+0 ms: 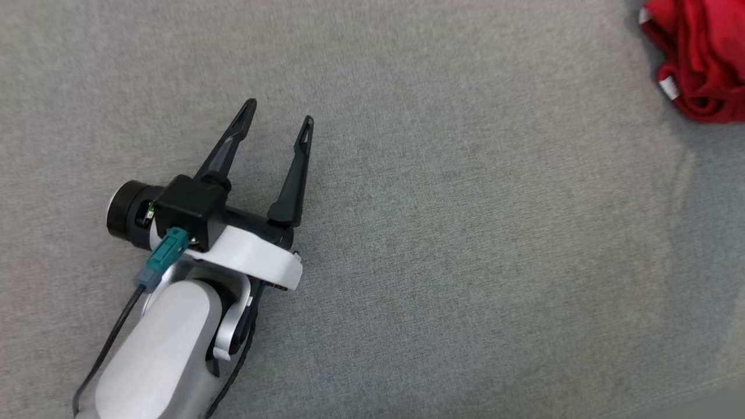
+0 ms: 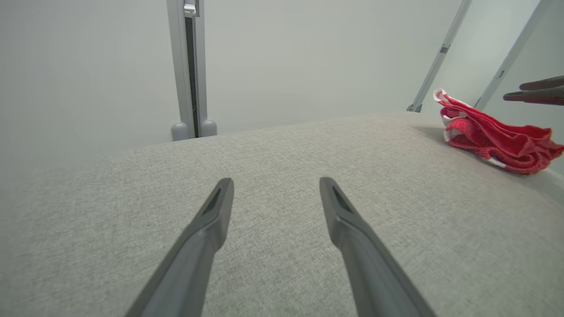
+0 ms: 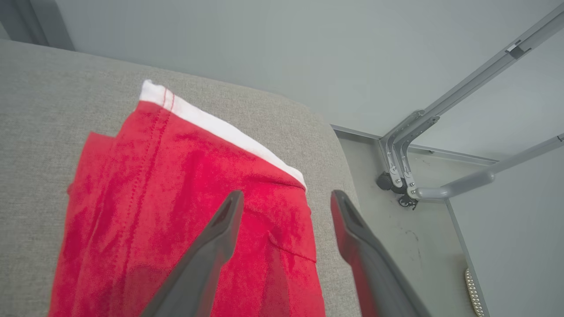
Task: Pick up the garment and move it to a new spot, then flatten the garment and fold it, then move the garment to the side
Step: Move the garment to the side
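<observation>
The garment (image 1: 701, 55) is red with white trim, folded into a bundle at the far right of the grey cloth surface. In the left wrist view the garment (image 2: 493, 138) lies by the surface's right edge. My left gripper (image 1: 279, 113) hovers open over bare cloth at the left, far from it, with nothing between its fingers (image 2: 218, 211). My right gripper (image 3: 284, 198) stands open just above the garment (image 3: 176, 198), its fingers apart and holding nothing. Its fingertips (image 2: 535, 92) poke in above the garment in the left wrist view.
The grey fabric surface (image 1: 465, 233) spreads wide between the left gripper and the garment. Its right edge (image 3: 341, 154) drops to a floor with a grey metal frame (image 3: 410, 171). A grey post (image 2: 190, 66) stands behind the surface.
</observation>
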Motion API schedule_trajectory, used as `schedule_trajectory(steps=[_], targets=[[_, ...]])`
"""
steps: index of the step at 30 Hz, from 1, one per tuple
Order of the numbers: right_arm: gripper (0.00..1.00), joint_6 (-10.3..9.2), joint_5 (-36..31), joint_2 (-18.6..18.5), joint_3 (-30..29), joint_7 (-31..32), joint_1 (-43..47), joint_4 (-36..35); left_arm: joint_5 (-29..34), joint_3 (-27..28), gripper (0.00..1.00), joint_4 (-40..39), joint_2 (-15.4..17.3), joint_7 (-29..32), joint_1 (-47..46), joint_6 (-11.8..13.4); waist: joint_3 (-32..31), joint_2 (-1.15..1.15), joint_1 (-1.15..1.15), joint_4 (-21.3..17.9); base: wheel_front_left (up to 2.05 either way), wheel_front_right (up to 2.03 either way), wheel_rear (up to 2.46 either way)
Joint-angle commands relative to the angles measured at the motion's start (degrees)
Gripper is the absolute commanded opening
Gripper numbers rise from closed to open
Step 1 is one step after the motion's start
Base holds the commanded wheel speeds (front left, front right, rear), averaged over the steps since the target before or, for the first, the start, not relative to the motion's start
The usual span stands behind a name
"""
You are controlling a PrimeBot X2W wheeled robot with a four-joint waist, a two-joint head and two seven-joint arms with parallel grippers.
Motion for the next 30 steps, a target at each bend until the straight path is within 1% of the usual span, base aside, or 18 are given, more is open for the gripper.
schedule_trajectory(steps=[1,4,9,13,16,19,20,21,23,24,25,26,28,30], targets=[[1.0,-0.02,-0.6,0.5,0.4,-2.3,-0.2,0.5,-0.6,0.5,1.0,0.5,0.2,-0.8,1.0,0.1,-2.9,0.0,0.0,0.1,0.0,0.0,0.0],[1.0,-0.02,-0.9,1.7,0.6,-7.0,0.7,0.5,-1.7,1.2,1.0,1.7,-0.1,-2.3,2.1,0.1,-6.9,0.0,0.0,0.2,0.0,0.0,0.0],[1.0,-0.02,-1.8,2.7,0.9,-14.7,2.6,-1.7,-4.0,3.4,1.0,3.6,0.2,-4.8,5.1,0.9,-14.1,0.0,0.0,0.6,0.0,0.0,0.0],[1.0,-0.02,-1.2,3.1,-1.4,-16.7,5.5,-5.8,-5.6,5.0,1.0,4.6,0.9,-5.9,8.0,1.3,-19.3,0.0,0.0,0.9,0.0,0.0,0.0],[1.0,-0.02,-2.1,2.2,-6.0,-16.9,8.6,-11.6,-6.7,6.3,1.0,4.9,1.3,-6.6,10.3,1.8,-22.5,0.0,0.0,1.1,0.0,0.0,0.0],[1.0,-0.02,-4.1,1.7,-11.3,-16.8,15.0,-17.7,-7.5,7.5,1.0,5.1,1.9,-7.2,12.6,2.5,-25.4,0.0,0.0,1.3,0.0,0.0,0.0],[1.0,-0.02,-5.6,1.9,-14.6,-16.9,19.9,-22.2,-7.9,8.3,1.0,5.3,2.4,-7.5,14.1,2.7,-27.0,0.0,0.0,1.5,0.0,0.0,0.0],[1.0,-0.02,-5.6,1.9,-14.6,-16.9,19.9,-22.2,-7.9,8.3,1.0,5.3,2.4,-7.5,14.1,2.7,-27.0,0.0,0.0,1.5,0.0,0.0,0.0],[1.0,-0.03,-7.7,1.6,-18.4,-16.9,25.1,-26.1,-8.4,8.8,1.0,5.5,2.6,-7.8,15.5,3.1,-28.5,0.0,0.0,1.7,0.0,0.0,0.0],[1.0,-0.03,-9.7,2.3,-22.4,-16.9,31.1,-29.5,-8.7,9.2,1.0,5.5,2.7,-8.2,17.1,3.1,-29.8,0.0,0.0,2.0,0.0,0.0,0.0],[1.0,-0.03,-10.7,2.7,-24.5,-16.9,34.0,-31.0,-9.1,9.6,1.0,5.4,2.7,-8.4,17.7,3.1,-30.4,0.0,0.0,2.0,0.0,0.0,0.0],[1.0,-0.03,-10.7,2.7,-24.5,-16.9,34.0,-31.0,-9.1,9.6,1.0,5.4,2.7,-8.4,17.7,3.1,-30.4,0.0,0.0,2.0,0.0,0.0,0.0],[1.0,-0.02,-12.5,3.9,-28.5,-16.9,39.1,-34.0,-9.5,10.4,1.0,5.2,2.7,-8.9,19.2,3.0,-31.4,0.0,0.0,2.1,0.0,0.0,0.0],[1.0,-0.03,-14.1,5.3,-32.3,-16.9,44.4,-36.9,-9.5,10.8,1.0,5.0,2.7,-9.3,21.0,3.3,-32.2,0.0,0.0,2.1,0.0,0.0,0.0]])
